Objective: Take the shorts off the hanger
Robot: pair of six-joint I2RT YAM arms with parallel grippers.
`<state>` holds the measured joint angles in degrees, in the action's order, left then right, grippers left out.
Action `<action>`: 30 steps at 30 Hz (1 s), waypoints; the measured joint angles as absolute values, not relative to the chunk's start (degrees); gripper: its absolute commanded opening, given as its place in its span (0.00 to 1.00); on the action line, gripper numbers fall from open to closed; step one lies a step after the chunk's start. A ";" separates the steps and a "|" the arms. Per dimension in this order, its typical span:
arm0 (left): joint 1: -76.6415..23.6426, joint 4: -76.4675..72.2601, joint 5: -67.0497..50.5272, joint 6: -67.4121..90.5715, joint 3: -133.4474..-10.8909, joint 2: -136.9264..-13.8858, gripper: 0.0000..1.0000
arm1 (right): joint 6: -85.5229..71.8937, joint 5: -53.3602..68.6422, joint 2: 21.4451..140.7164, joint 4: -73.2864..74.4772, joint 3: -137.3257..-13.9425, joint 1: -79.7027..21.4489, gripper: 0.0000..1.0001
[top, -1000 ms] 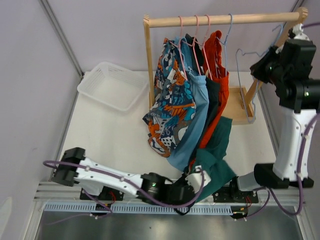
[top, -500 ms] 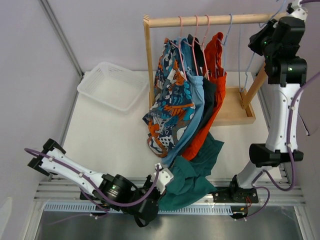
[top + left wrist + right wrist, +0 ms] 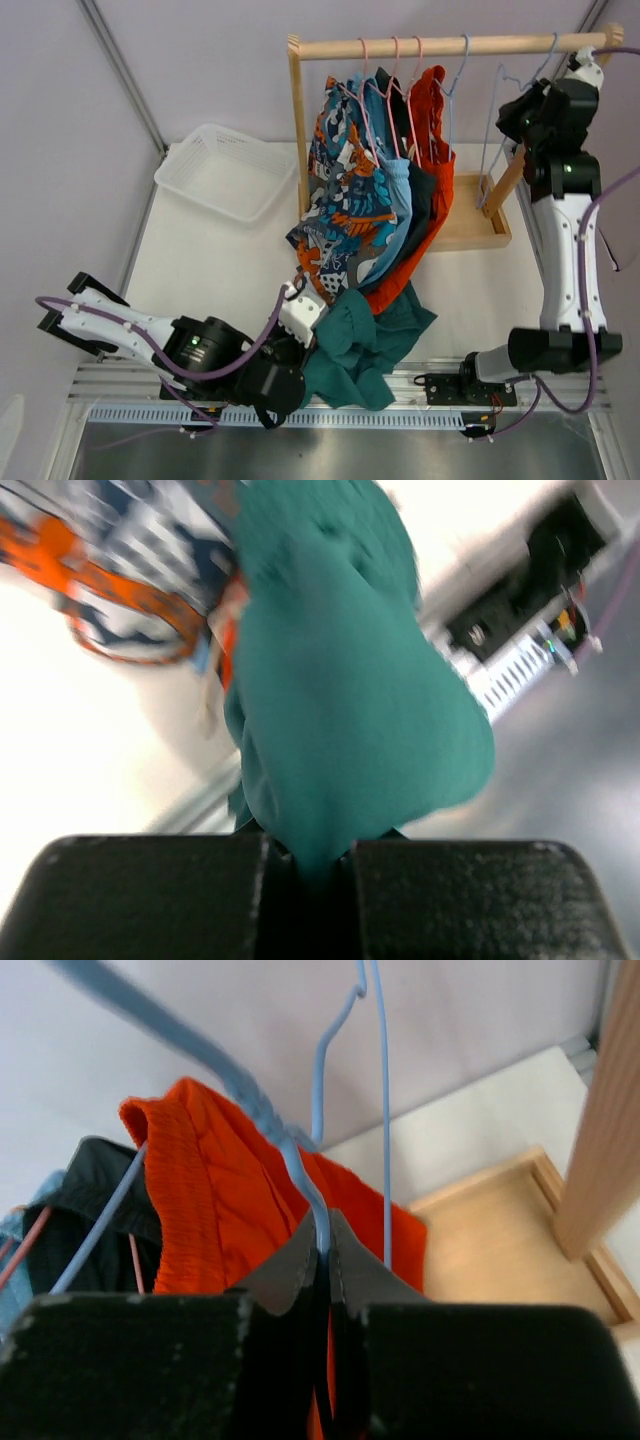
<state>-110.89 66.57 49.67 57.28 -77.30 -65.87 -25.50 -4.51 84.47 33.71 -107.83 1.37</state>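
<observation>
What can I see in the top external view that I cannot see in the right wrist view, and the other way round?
Only the top external view shows the white basket, the cartoon-print shorts, and the left gripper with the teal shorts at the near table edge. Only the right wrist view shows, close up, the right gripper shut on the wire of the blue hanger. Both show the orange-red shorts, the wooden stand's base and that hanger.

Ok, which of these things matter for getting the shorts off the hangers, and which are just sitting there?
Job: teal shorts in the left gripper; blue hanger in the right gripper; orange shorts, navy shorts, light blue shorts, print shorts, hanging on wooden rack.
Just there: white basket.
</observation>
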 measured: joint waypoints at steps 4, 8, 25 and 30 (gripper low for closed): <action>-104.99 68.14 50.43 51.66 -80.29 -65.36 0.00 | -25.89 -4.60 74.76 35.70 -99.85 2.57 0.96; -97.45 70.94 50.87 44.60 -84.82 -65.58 0.00 | -24.40 -5.13 69.97 40.12 -97.14 3.03 0.99; -45.36 61.84 39.33 6.15 -116.68 -72.25 0.00 | -23.90 -10.35 55.46 49.43 -91.59 3.68 0.99; -29.85 58.37 32.58 2.39 -134.54 -86.08 0.00 | -23.99 -11.09 49.95 49.84 -88.62 3.79 0.99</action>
<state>-29.85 58.37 32.58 2.39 -134.54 -86.08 -23.99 -11.09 49.95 49.84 -88.62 3.79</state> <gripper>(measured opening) 0.024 0.993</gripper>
